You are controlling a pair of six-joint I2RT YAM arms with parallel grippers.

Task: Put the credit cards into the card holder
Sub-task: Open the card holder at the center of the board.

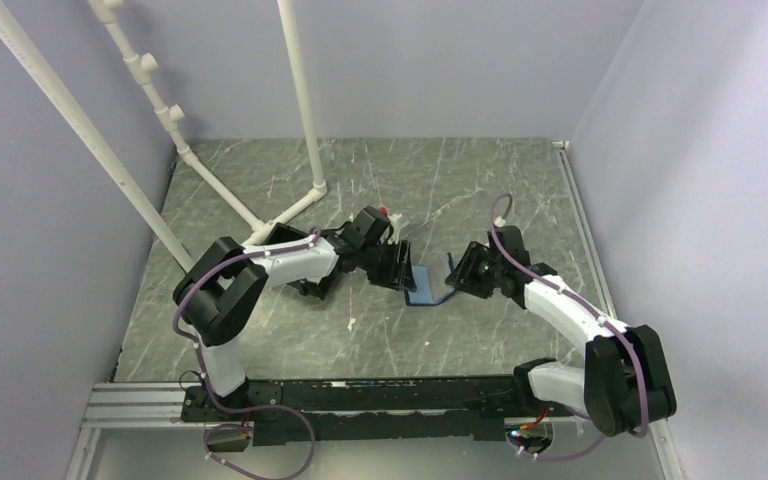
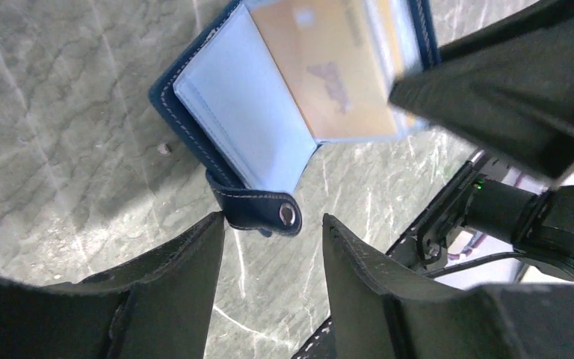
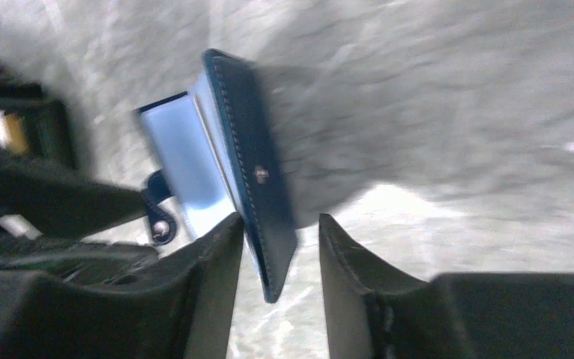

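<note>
**Card holder open between your two hands**

The card holder [image 1: 426, 287] lies open on the tabletop [image 1: 360, 340], with one of your hands on each side of it. An orange-tan card [image 2: 336, 75] rests against its pale blue inside, on the leaf farther from your left hand [image 2: 273, 222]; you cannot tell whether it sits in a pocket. The snap tab [image 2: 258, 209] points toward that hand and ends just at the mouth of its fingers, which stand wide and grip nothing.

Your right hand [image 3: 276, 224] is narrow. The holder's navy cover stands on edge between its fingers [image 3: 209, 277], close against one, with a sliver of light beside the other. That view is blurred, so you cannot tell whether the cover is actually clamped.
</note>
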